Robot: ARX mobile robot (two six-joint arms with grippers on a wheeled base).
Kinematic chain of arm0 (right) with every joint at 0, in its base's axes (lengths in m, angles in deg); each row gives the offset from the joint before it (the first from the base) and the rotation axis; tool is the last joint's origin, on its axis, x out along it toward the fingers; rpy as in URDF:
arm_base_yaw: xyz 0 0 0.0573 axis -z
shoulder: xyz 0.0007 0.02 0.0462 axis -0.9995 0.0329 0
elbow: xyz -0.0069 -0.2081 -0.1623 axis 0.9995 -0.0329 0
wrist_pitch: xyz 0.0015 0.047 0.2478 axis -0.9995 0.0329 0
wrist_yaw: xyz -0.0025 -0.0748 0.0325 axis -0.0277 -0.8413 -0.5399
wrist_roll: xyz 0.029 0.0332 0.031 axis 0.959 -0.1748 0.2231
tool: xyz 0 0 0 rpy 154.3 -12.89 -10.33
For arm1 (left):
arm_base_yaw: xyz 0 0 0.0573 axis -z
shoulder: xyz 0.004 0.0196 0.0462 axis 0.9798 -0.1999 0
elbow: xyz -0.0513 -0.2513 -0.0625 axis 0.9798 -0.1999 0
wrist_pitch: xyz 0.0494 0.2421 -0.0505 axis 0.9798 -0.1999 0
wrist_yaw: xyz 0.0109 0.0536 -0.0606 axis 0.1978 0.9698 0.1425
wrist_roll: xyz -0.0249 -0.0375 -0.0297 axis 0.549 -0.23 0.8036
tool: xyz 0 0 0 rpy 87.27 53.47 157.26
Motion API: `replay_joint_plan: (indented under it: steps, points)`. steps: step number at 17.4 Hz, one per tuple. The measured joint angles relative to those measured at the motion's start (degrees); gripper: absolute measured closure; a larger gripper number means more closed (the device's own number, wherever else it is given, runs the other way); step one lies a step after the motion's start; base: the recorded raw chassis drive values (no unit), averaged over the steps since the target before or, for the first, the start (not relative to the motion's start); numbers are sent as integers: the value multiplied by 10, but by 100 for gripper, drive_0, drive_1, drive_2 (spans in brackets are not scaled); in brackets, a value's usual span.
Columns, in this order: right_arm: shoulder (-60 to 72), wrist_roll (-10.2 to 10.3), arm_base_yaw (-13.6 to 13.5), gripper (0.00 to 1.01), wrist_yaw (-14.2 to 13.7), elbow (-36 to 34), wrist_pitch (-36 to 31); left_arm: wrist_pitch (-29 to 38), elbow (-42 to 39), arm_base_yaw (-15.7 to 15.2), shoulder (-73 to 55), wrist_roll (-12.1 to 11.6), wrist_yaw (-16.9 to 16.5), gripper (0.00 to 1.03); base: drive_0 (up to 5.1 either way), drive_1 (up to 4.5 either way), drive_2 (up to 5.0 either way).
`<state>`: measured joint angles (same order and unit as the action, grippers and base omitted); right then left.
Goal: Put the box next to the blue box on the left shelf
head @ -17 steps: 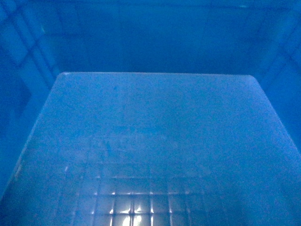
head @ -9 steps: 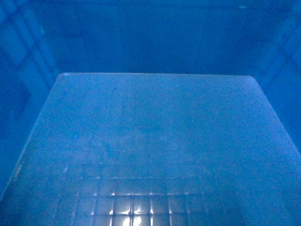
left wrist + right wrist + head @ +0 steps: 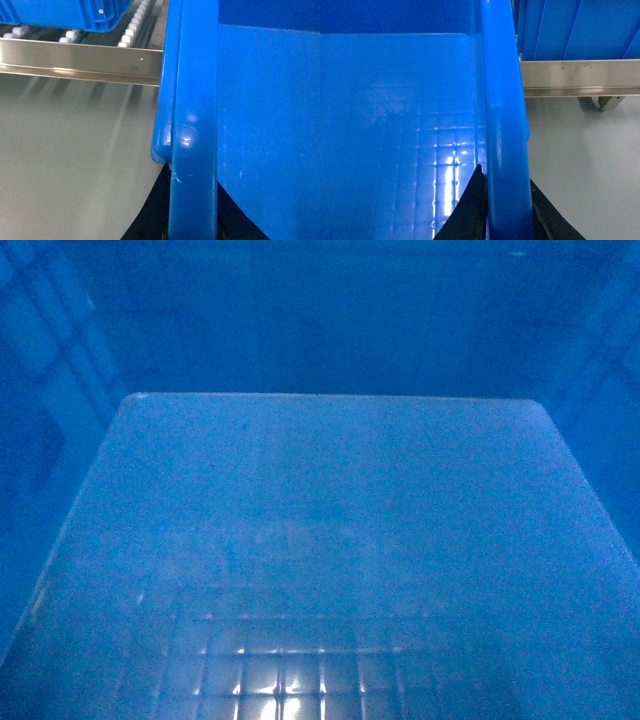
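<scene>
Closest to each wrist camera, dark fingers straddle the thick rim of the box [image 3: 192, 150]: the left gripper [image 3: 192, 220] has one finger on each face of the left wall, and the right gripper [image 3: 506, 210] is clamped the same way on the right wall, so the box hangs between the two arms above a pale floor [image 3: 70, 160]. The head view is filled by the inside of the box, its glossy gridded bottom [image 3: 300, 570] catching light near the lower edge and the far wall in shadow, so nothing of the surroundings shows from there. Beyond the held rim, a steel shelf rail [image 3: 80, 62] runs across with white rollers [image 3: 132, 27] behind it, and another blue box [image 3: 65, 12] already sits on those rollers to the left. On the right side more blue boxes [image 3: 580, 27] rest above a second rail [image 3: 580, 77]. The main risk, as I judge it, is the front edge of the carried box catching on the rail if it comes in too low, which could pry the rim out of the pinch grips; drifting left could also knock the neighbouring box.
</scene>
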<state>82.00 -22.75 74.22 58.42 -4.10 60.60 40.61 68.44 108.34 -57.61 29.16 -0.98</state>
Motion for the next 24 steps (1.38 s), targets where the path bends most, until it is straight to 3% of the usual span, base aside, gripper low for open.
replay_joint_plan:
  steps: [2,24]
  points:
    - [0,0,0,91,0,0,0,0,0,0,0,0,0,95,0,0,0]
    - [1,0,0,91,0,0,0,0,0,0,-1,0,0,95,4,428,-421]
